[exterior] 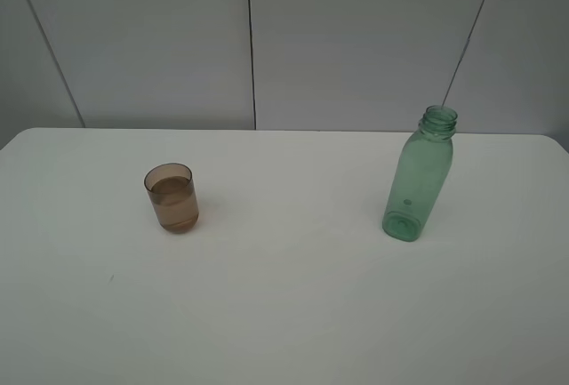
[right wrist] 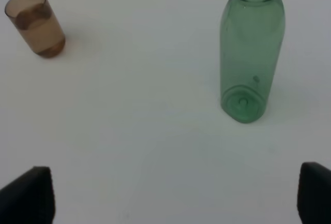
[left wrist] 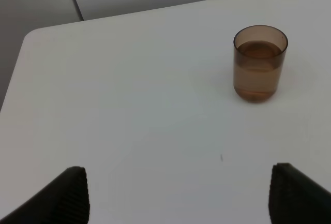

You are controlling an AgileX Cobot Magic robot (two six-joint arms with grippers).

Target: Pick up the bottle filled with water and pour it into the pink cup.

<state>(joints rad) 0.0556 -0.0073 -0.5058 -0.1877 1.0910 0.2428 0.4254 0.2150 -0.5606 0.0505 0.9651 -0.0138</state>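
The pink cup (exterior: 171, 196) is holding water; the green bottle (exterior: 420, 176) is standing upright, apparently empty, well apart on the desk (exterior: 293, 296). Both grippers' fingers (left wrist: 72, 193) (right wrist: 315, 193) are gaping, gripping nothing. Pouring appears complete.

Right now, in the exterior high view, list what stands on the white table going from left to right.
Small translucent brownish-pink plastic cup, holding some liquid → tall translucent green plastic bottle, upright and capless. Both stand apart on the white table.

Bottle (exterior: 420, 178) upright on white table (exterior: 284, 314), right; pink cup (exterior: 172, 197) upright, left, well apart.
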